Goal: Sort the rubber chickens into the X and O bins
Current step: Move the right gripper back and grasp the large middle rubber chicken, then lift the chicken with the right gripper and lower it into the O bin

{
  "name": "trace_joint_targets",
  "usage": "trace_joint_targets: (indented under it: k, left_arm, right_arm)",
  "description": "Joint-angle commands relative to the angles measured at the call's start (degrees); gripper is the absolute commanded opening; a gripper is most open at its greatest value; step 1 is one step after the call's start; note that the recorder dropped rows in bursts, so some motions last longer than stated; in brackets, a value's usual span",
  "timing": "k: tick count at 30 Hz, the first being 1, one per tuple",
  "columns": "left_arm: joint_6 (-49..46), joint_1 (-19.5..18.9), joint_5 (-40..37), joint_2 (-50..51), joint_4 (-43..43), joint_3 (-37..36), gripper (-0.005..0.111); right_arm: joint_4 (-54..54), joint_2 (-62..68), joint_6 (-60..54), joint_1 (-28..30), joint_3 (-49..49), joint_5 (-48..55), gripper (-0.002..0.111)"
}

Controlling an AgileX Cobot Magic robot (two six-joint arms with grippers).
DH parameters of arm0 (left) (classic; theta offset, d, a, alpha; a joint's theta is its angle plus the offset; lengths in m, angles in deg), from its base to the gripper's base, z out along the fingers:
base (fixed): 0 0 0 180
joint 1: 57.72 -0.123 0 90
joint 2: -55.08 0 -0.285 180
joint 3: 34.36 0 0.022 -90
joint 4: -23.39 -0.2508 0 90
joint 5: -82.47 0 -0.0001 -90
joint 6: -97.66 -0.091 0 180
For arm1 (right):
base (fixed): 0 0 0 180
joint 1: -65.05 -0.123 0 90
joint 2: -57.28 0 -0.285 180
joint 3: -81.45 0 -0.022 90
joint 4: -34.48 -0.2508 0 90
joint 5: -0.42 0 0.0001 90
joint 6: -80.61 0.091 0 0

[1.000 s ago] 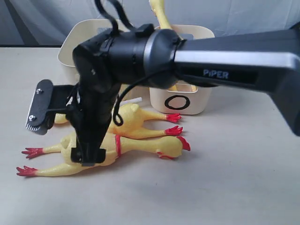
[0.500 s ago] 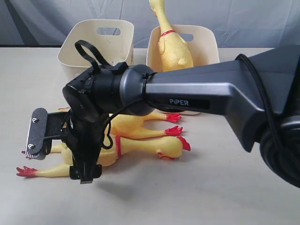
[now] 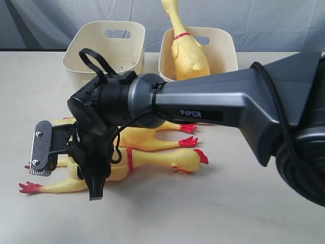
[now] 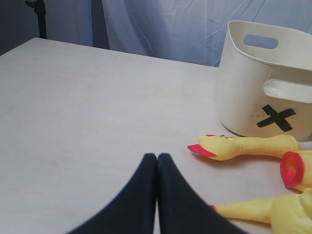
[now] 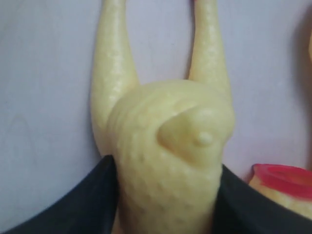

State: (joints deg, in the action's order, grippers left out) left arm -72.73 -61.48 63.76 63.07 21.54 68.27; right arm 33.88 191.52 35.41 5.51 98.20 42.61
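Two yellow rubber chickens lie on the table. My right gripper [image 3: 95, 185] points down over the front chicken [image 3: 152, 160]. In the right wrist view its fingers [image 5: 105, 190] press both sides of that chicken's bumpy body [image 5: 165, 146], shut on it. The second chicken [image 3: 147, 136] lies just behind. A third chicken [image 3: 185, 51] stands upright in the right-hand bin [image 3: 223, 51]; my arm hides this bin's mark. The left-hand bin [image 3: 109, 46] shows its black X in the left wrist view [image 4: 275, 118]. My left gripper [image 4: 157, 157] is shut and empty, near a red foot [image 4: 202, 150].
My right arm [image 3: 228, 107] stretches across the middle of the exterior view and covers the fronts of both bins. A grey curtain [image 3: 264, 20] hangs behind the table. Bare tabletop [image 3: 228, 203] shows at the front right.
My right gripper dropped from above the chickens down onto the front chicken's body. The chickens and bins have stayed where they were.
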Motion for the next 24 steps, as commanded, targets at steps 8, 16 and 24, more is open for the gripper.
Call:
trace_joint_targets:
  k: [8, 16, 24]
  left_arm:
    - [0.3, 0.5, 0.6, -0.2, -0.4, 0.1, 0.000]
    - [0.3, 0.5, 0.6, -0.2, -0.4, 0.1, 0.000]
    - [0.3, 0.5, 0.6, -0.2, -0.4, 0.1, 0.000]
  right_arm:
    - [10.8, 3.4, 5.2, 0.0, 1.1, 3.0, -0.001]
    - [10.3, -10.4, 12.4, 0.0, 8.0, 12.4, -0.001]
    - [4.6, -25.9, 14.6, 0.2, 8.6, 13.5, -0.001]
